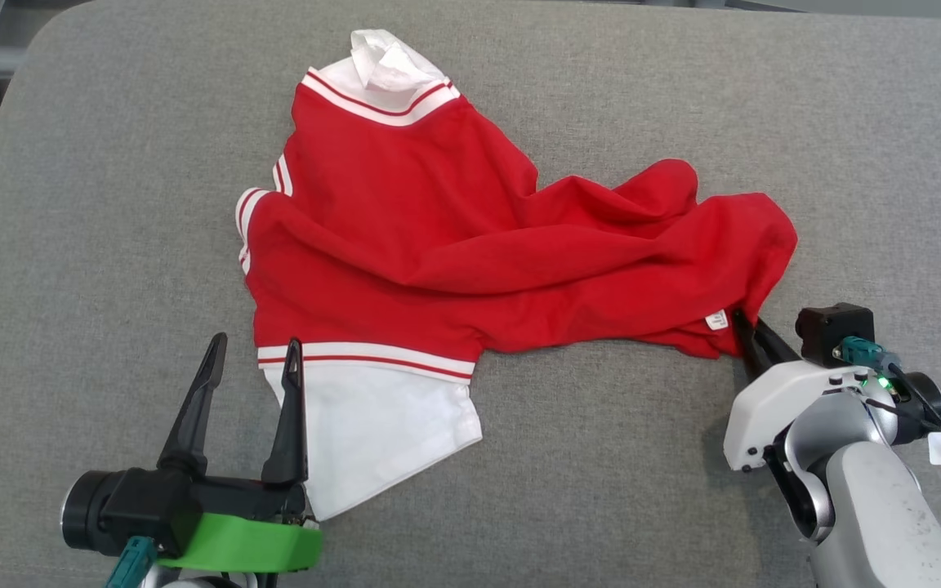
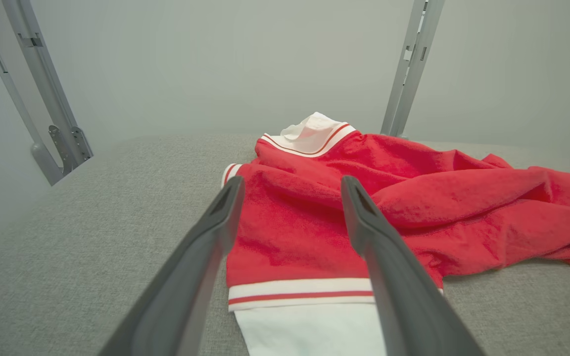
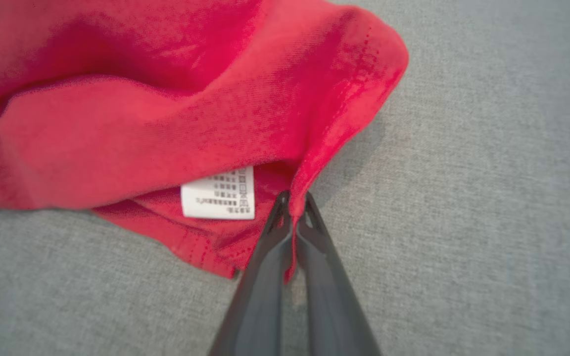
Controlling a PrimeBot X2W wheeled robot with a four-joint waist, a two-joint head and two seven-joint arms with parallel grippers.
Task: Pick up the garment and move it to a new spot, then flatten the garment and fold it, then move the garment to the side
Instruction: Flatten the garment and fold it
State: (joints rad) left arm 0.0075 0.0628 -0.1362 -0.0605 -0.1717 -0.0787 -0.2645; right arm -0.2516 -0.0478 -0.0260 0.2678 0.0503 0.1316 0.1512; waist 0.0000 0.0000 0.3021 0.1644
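Grey cloth-covered surface (image 1: 111, 245) with rounded far corners runs across the head view, and two pale metal struts (image 2: 42, 99) rise behind it in the left wrist view.

At the lower left, the left gripper (image 1: 256, 341) points up the view from a green collar (image 1: 242, 543) at the wrist. Its two dark fingers are spread wide and grip nothing. The outer finger is over bare surface, while the inner fingertip (image 1: 293, 347) lies over the red-and-white striped band (image 1: 372, 359) at the garment's near left corner. It does not touch the cloth.

The garment (image 1: 438, 245) lies rumpled across the middle of the surface. It is red, with a white panel (image 1: 372, 425) below the striped band just beside the left gripper. A white sleeve end (image 1: 385, 65) sits at the far end. Its body bunches into deep folds that trail off to the right.

At the lower right, the pale forearm (image 1: 871, 506) angles in from the bottom corner, wrist bent toward the cloth. The right gripper (image 3: 295, 198) is pinched tight on the red hem edge, a thin fold of fabric caught between the fingers, just beside the white care label (image 3: 218, 193).
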